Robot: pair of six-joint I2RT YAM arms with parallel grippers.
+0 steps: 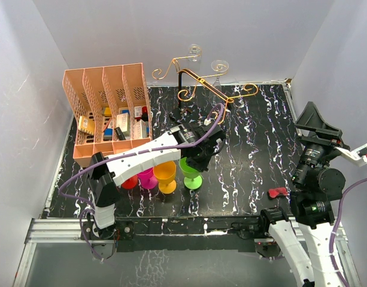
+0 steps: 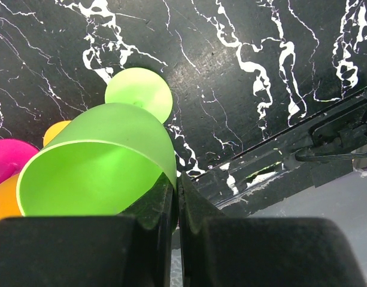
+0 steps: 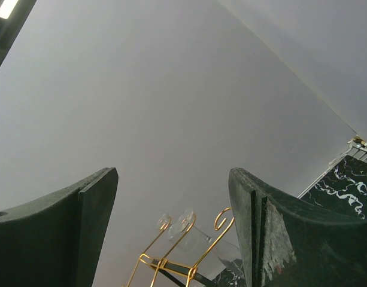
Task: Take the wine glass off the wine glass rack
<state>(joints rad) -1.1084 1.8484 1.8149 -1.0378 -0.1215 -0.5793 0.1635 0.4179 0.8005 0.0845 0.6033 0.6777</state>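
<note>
The gold wire wine glass rack (image 1: 198,81) stands on its black post at the back of the table. Two clear wine glasses (image 1: 195,52) (image 1: 219,65) hang upside down from its arms. The rack (image 3: 171,260) and the glasses (image 3: 184,221) also show in the right wrist view, far off. My left gripper (image 1: 198,156) (image 2: 177,179) is shut on the rim of a green plastic goblet (image 1: 190,172) (image 2: 99,161), whose round foot (image 2: 139,92) is toward the table. My right gripper (image 1: 318,119) (image 3: 174,197) is open and empty, raised at the right, far from the rack.
A peach slotted organiser (image 1: 108,107) with small items stands at the back left. Orange (image 1: 165,175), pink (image 1: 147,177) and red (image 1: 129,182) goblets stand in a row left of the green one. White walls close in the black marbled table (image 1: 255,161).
</note>
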